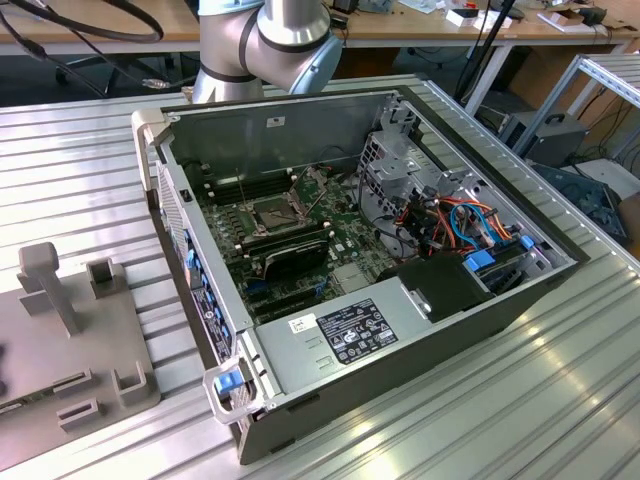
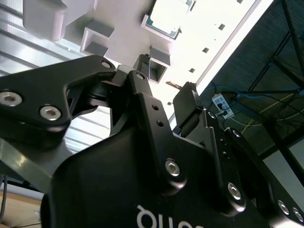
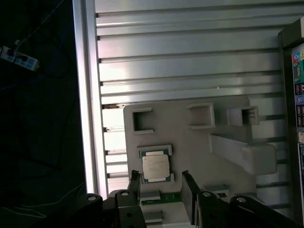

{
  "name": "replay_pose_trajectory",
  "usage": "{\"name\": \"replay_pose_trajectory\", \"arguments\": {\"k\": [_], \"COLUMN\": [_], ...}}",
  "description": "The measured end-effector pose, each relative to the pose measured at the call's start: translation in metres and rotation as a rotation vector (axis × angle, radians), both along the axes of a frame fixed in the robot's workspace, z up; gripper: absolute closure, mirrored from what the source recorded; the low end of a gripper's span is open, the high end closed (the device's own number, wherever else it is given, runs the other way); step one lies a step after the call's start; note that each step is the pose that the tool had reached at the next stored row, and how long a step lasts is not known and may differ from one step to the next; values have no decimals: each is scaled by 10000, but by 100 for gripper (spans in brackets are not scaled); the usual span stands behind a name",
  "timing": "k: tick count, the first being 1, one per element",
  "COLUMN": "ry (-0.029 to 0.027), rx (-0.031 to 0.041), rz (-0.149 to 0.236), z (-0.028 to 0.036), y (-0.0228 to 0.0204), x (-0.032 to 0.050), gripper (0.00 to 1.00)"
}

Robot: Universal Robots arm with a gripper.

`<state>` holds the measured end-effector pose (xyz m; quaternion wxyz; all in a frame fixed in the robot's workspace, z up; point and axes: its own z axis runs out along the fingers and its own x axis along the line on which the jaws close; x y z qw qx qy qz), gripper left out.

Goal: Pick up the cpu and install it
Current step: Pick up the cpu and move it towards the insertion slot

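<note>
The gripper (image 3: 161, 190) stands wide, its two black fingers (image 3: 134, 184) well apart with nothing between them, poised over the grey fixture plate (image 3: 190, 142). In the first wrist view, the gap between the fingertips lines up with the cpu (image 3: 156, 166). It lies flat, silver top up, in a square framed nest on the plate, just past the tips. Whether the tips have reached its level cannot be told. A thin green strip (image 3: 164, 196) sits in the plate between the cpu and the gripper.

The second wrist view looks along the gripper's dark linkage and screws. It confirms the spread of the fingers and catches the cpu (image 2: 166, 19) far beyond them, on the brightly lit plate.

Farther across the plate from the cpu, the first wrist view gives an open-sided bracket (image 3: 141, 121), a square pocket (image 3: 200, 115) and a long raised block (image 3: 242, 153).

The plate rests on a ribbed aluminium table (image 3: 190, 47). The exterior view adds the wider setting. Just beside the plate, toward the exterior view's right, stands an open computer case (image 1: 420, 120). Inside it is a dark square socket (image 1: 272, 212) in a metal frame. The robot arm (image 1: 260, 40) rises behind the case.

Off the table edge near the plate, a power strip (image 3: 16, 56) lies on the dark floor.
</note>
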<state>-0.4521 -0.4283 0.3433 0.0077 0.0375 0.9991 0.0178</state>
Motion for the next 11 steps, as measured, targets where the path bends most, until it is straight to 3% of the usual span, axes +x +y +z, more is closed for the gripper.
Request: {"name": "replay_pose_trajectory", "arguments": {"k": [4, 11], "ry": [5, 6], "rx": [0, 0], "rz": [0, 0], "z": [-68, -123], "y": [0, 0], "x": [0, 0], "gripper": [52, 52]}}
